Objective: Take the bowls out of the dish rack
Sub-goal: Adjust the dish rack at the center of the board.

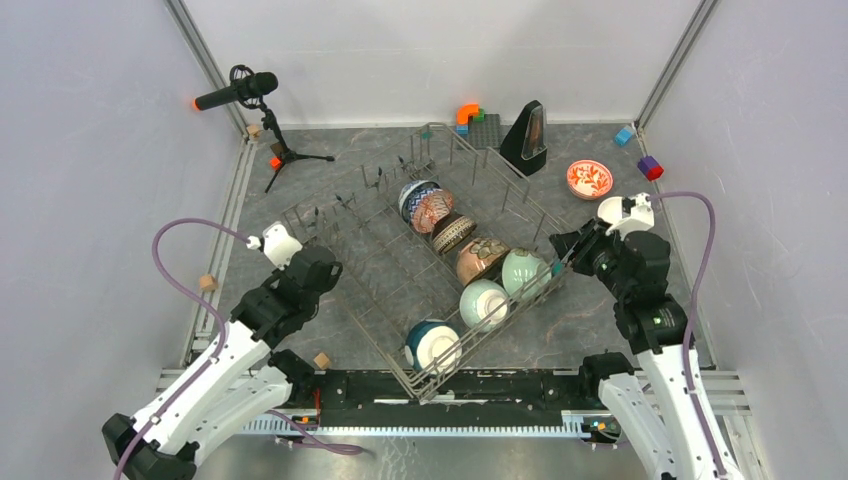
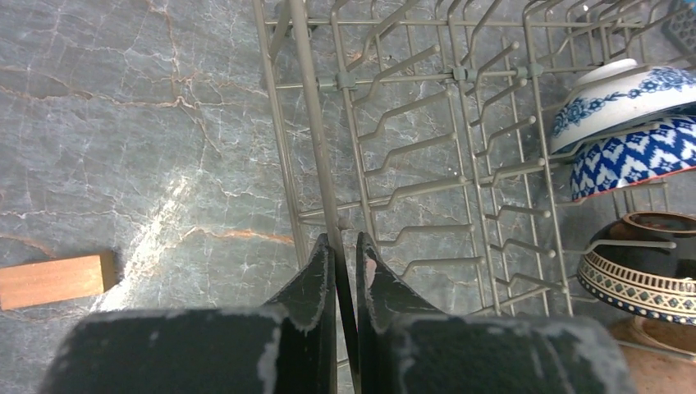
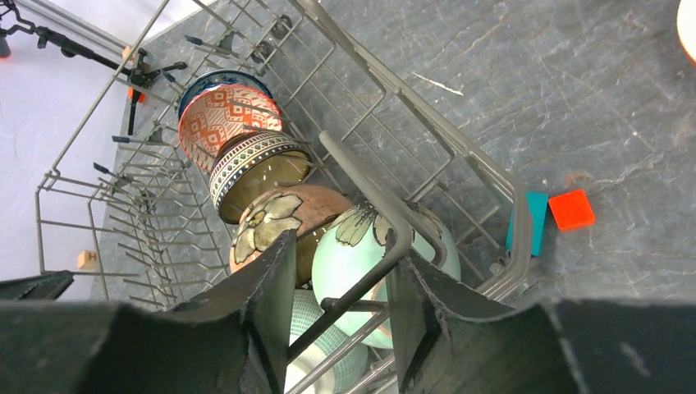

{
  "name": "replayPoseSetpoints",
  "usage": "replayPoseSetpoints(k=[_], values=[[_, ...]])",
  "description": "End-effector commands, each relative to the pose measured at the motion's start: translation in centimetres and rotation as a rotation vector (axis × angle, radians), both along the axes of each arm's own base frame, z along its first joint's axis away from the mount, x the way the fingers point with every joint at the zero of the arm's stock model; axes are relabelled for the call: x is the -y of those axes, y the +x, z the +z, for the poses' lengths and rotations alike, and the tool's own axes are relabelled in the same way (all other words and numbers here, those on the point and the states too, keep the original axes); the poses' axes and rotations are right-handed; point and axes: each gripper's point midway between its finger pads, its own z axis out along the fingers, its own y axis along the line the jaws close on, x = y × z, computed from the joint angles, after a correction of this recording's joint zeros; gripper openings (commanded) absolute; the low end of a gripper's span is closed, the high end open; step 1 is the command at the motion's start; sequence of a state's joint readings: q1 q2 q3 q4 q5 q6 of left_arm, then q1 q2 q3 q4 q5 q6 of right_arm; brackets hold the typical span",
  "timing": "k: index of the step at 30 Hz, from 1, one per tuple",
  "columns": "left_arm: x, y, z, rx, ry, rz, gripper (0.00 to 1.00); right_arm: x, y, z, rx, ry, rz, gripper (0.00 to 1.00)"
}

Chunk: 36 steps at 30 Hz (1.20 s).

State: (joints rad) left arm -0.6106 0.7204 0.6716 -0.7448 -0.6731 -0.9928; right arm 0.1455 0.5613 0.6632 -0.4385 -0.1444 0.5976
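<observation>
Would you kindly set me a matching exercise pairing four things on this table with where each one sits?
1 flowered red bowl
2 teal bowl
3 mint bowl
4 microphone

a rack's near end
b table's far left corner
c rack's right corner
d table's far right, outside the rack

Pairs: 1-d, 2-a, 3-c, 4-b

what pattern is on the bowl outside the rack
Red-and-white floral; the bowl shows best in the top external view.
</observation>
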Motion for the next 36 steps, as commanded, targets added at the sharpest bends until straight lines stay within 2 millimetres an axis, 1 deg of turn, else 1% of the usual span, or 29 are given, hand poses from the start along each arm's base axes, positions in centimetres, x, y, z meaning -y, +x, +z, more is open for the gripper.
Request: replayPoseSetpoints(k=[1, 4, 6, 9, 12, 13, 15, 16, 18, 19, 20, 22, 25, 26, 31, 34, 36], values=[[1.1, -0.7, 1.1, 0.036, -0.016, -0.122, 0.02, -0.8, 1.8, 0.6, 0.047, -0.114, 0.101, 0.37], [0.9, -1.5, 1.5, 0.061, -0.068, -0.116, 0.02, -1.4, 2.9, 0.9, 0.041, -0.113, 0.130, 0.32], [0.9, -2.1, 1.4, 0.062, -0.102, -0.113, 0.02, -1.9, 3.9, 1.1, 0.031, -0.110, 0.148, 0.30], [1.4, -2.9, 0.6, 0.049, -0.173, -0.114, 0.02, -2.7, 5.6, 1.5, 0.020, -0.109, 0.167, 0.29], [1.9, -3.4, -0.3, 0.038, -0.248, -0.103, 0.02, -4.1, 7.6, 1.9, 0.008, -0.118, 0.200, 0.28], [2.1, -3.5, -0.6, 0.036, -0.267, -0.097, 0.02, -4.5, 8.3, 1.8, -0.005, -0.128, 0.211, 0.28], [2.2, -3.6, -0.8, 0.045, -0.300, -0.085, 0.02, -5.3, 10.0, 1.6, -0.027, -0.140, 0.224, 0.27], [2.2, -3.5, -0.8, 0.051, -0.314, -0.079, 0.02, -5.7, 10.8, 1.8, -0.028, -0.144, 0.230, 0.26], [2.4, -3.5, -0.9, 0.059, -0.334, -0.073, 0.02, -6.3, 12.5, 1.5, -0.047, -0.155, 0.233, 0.25], [2.5, -3.4, -0.9, 0.062, -0.340, -0.075, 0.02, -6.6, 13.3, 1.8, -0.041, -0.158, 0.233, 0.24], [2.6, -3.3, -1.0, 0.065, -0.345, -0.075, 0.02, -6.8, 14.0, 1.6, -0.049, -0.169, 0.232, 0.23], [2.7, -3.2, -1.2, 0.061, -0.345, -0.075, 0.02, -7.1, 15.5, 1.7, -0.052, -0.184, 0.231, 0.22], [3.3, -2.9, -1.6, 0.051, -0.351, -0.087, 0.02, -7.5, 17.4, 1.0, -0.077, -0.200, 0.234, 0.22], [3.5, -2.8, -1.8, 0.046, -0.357, -0.092, 0.02, -7.7, 18.0, 1.2, -0.076, -0.203, 0.235, 0.22], [5.4, -2.8, -3.1, -0.006, -0.403, -0.135, 0.02, -8.6, 19.8, 0.2, -0.096, -0.208, 0.248, 0.24], [6.1, -3.0, -3.8, -0.026, -0.420, -0.150, 0.02, -8.6, 20.3, -0.2, -0.101, -0.215, 0.246, 0.26], [6.3, -3.1, -4.1, -0.029, -0.417, -0.149, 0.02, -8.5, 20.5, -0.2, -0.101, -0.221, 0.237, 0.30]])
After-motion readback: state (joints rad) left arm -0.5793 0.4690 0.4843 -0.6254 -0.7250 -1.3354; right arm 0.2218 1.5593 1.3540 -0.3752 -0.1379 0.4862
